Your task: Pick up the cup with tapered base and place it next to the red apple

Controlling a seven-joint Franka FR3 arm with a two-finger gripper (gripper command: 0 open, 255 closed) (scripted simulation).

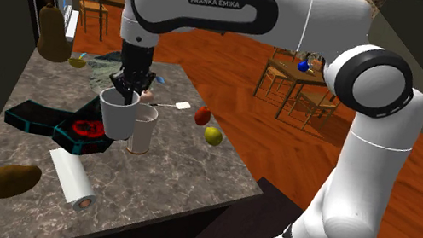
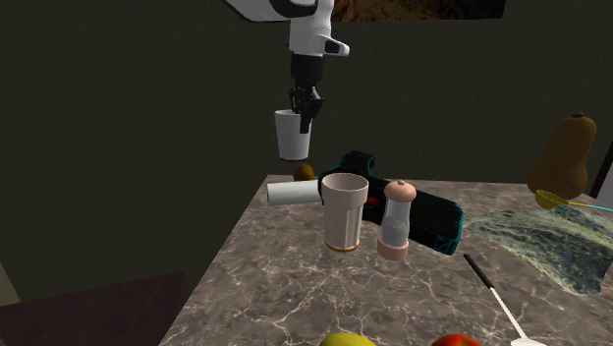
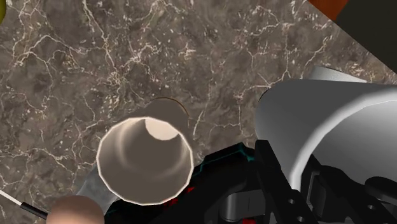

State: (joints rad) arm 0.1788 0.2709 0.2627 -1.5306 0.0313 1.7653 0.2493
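Shoulder view: the black gripper (image 1: 130, 86) pinches the rim of a white cup (image 1: 118, 115), one finger inside the wall and one outside. The cup hangs upright, narrowing toward its base, just to the view's left of a beige cup (image 1: 143, 131) standing on the marble table (image 1: 183, 179). The red apple (image 1: 202, 115) lies beyond the beige cup toward the view's right, with a yellow-green fruit (image 1: 213, 135) close by it; a black case with teal edges (image 1: 42, 119) lies on the beige cup's other side.

Second exterior view: the white cup hangs in the air, higher than the beige cup's rim; a pink-capped shaker (image 2: 396, 221) stands just beside the beige cup; a thin long-handled tool (image 2: 488, 285) lies past the shaker, reaching toward the apple.

Wrist view: the beige cup's open mouth sits below the fingers; the white cup's wall looms close beside it.

Expect a light, stiff, smooth-walled cup; a one-sided rim grip may let it swing or slip, so move gently. Your way to the apple likely passes over the beige cup and shaker; carry the base above both; set down clear of the tool and the yellow-green fruit.
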